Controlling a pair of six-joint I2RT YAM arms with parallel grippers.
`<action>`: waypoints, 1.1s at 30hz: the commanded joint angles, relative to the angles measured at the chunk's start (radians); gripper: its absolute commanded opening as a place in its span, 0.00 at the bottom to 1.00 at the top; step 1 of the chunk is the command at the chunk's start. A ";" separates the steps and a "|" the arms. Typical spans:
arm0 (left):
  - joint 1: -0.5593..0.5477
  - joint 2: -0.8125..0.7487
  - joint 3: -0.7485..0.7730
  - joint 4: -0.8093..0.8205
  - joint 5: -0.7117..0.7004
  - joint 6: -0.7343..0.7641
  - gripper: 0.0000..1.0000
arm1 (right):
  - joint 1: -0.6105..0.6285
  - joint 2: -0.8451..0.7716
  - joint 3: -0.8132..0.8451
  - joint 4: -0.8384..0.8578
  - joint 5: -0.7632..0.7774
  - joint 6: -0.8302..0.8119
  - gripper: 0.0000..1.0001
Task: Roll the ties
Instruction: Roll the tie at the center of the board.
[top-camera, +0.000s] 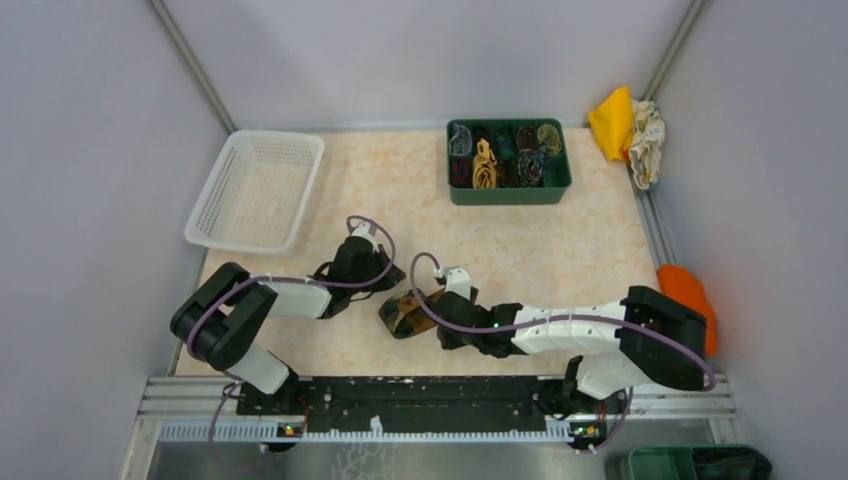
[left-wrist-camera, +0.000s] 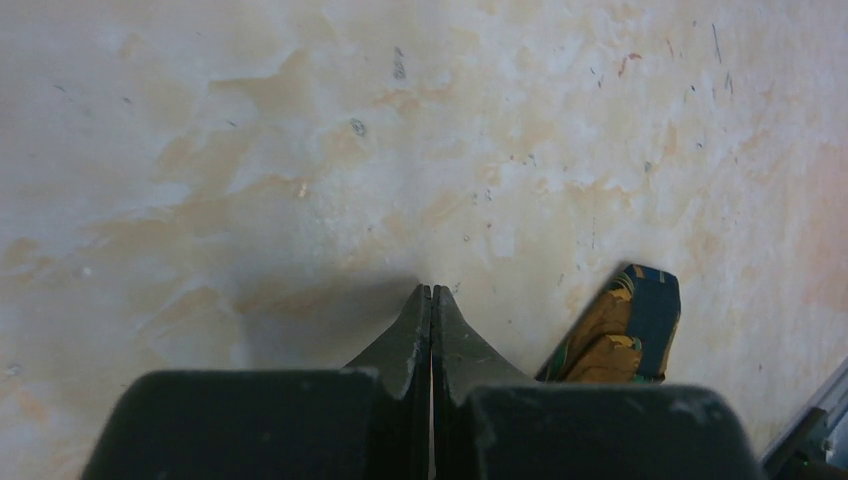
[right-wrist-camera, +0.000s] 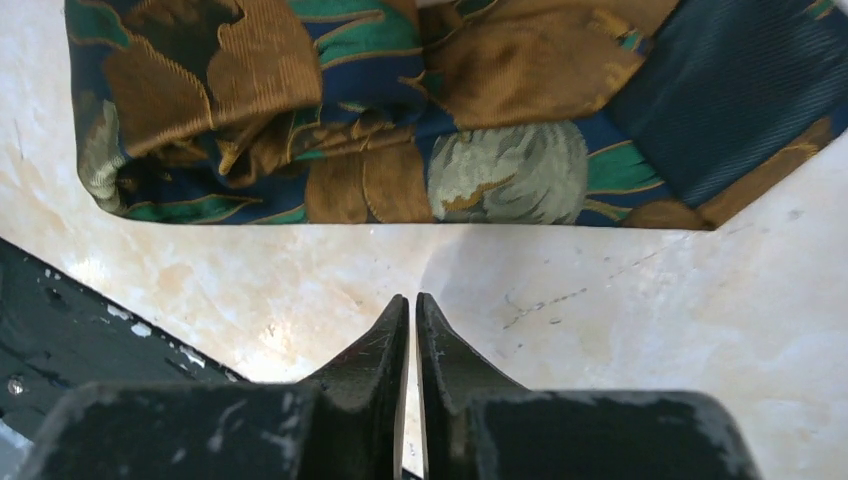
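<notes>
In the top view, a dark brown tie (top-camera: 404, 312) with orange-gold blotches is seen lying partly folded on the table (top-camera: 560, 250), toward 6 o'clock from the table's middle. The left gripper (top-camera: 383, 277) is held just beside the tie at its 11 o'clock. The right gripper (top-camera: 433, 316) is set at the tie's 3 o'clock, close against it. Whether either gripper is touching the cloth cannot be told from here. A green bin (top-camera: 508, 190) filled with rolled ties (top-camera: 486, 165) is placed at 1 o'clock on the far edge. A white basket (top-camera: 255, 190) is placed at 10 o'clock. A yellow cloth (top-camera: 612, 122) and an orange cloth (top-camera: 685, 292) are seen off the table at 2 and 3 o'clock.

In the left wrist view, the left gripper (left-wrist-camera: 431, 298) is shown with its fingers pressed together, nothing held between them. One end of the tie (left-wrist-camera: 622, 330) is seen at 4 o'clock, apart from the fingertips.

In the right wrist view, the right gripper (right-wrist-camera: 411, 305) is shown with its fingers drawn together to a slim gap, nothing held. The tie (right-wrist-camera: 400, 130) is spread across 12 o'clock, near but clear of the tips. A black rail (right-wrist-camera: 70, 320) is seen at 8 o'clock.
</notes>
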 joint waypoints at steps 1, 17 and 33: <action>-0.026 0.003 -0.048 0.027 0.075 0.007 0.00 | 0.046 0.045 -0.016 0.157 0.016 0.073 0.04; -0.139 -0.058 -0.161 0.028 0.037 -0.049 0.00 | 0.108 0.324 0.073 0.219 0.154 0.106 0.00; -0.152 -0.044 -0.035 -0.202 -0.241 -0.079 0.00 | 0.123 0.234 0.083 0.080 0.262 0.044 0.02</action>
